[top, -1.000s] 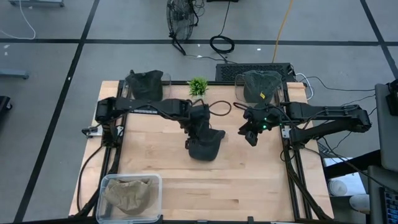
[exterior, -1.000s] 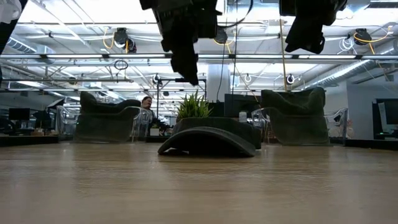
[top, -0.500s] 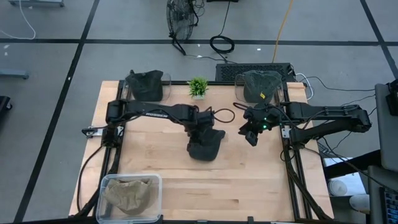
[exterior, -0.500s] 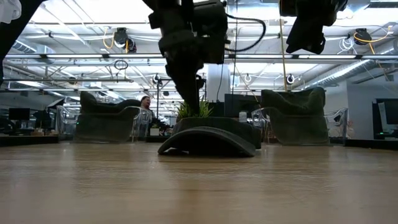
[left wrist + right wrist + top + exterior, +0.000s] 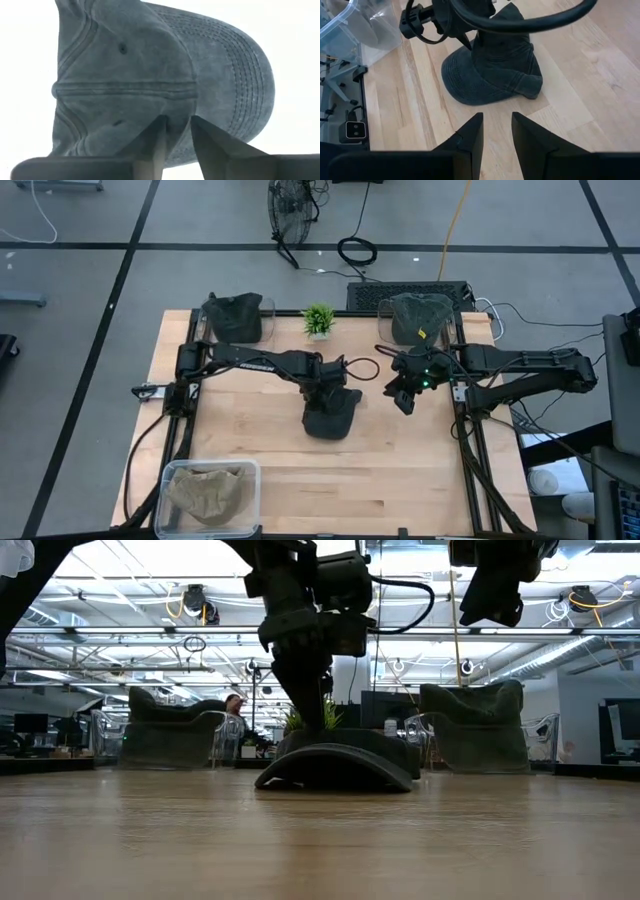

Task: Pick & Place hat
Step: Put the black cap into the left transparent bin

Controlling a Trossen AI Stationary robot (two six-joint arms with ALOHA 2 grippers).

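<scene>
The hat is not picked up yet.

The left gripper (image 5: pixel 176 131) is down on the hat (image 5: pixel 165 75), its fingers a little apart with a fold of the crown between them, not pinched tight yet. The hat lies flat on the table (image 5: pixel 240 430), right under the gripper. The lift and the drop are still to do. Farther off, the right gripper (image 5: pixel 495 131) waits above the table, fingers spread.

floor (image 5: pixel 80 310): grey, dark tape lines | ceiling lights (image 5: pixel 195 600) (bright) | fan (image 5: pixel 290 205) on floor
</scene>
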